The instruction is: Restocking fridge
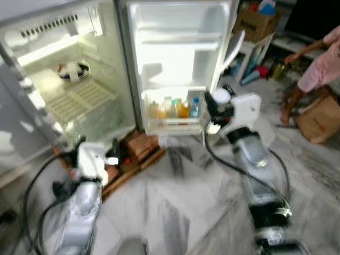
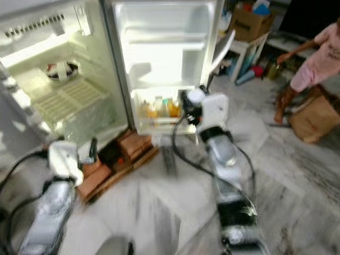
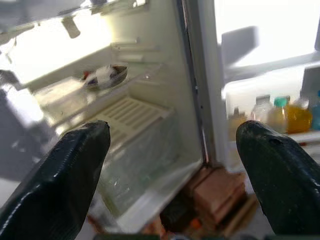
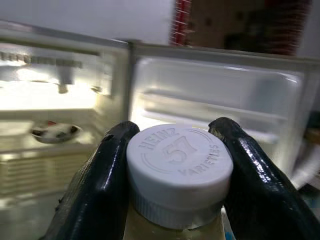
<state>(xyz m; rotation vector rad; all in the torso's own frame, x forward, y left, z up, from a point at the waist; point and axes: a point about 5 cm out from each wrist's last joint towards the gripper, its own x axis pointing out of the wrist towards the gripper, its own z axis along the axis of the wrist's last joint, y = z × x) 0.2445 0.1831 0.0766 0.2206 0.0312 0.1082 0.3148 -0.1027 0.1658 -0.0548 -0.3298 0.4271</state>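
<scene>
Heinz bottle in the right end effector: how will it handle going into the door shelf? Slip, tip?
The right end effector is shut on the Heinz bottle at its white cap, so the body probably swings below. The smooth ribbed cap may twist between the fingers. The door shelf is already crowded, so it could knock neighbouring bottles.

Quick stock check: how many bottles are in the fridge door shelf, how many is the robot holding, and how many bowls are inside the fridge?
Bottles on the door shelf: 5
Heinz bottle between the right gripper fingers: 1
Bowl on the fridge shelf: 1
Total: 7
</scene>
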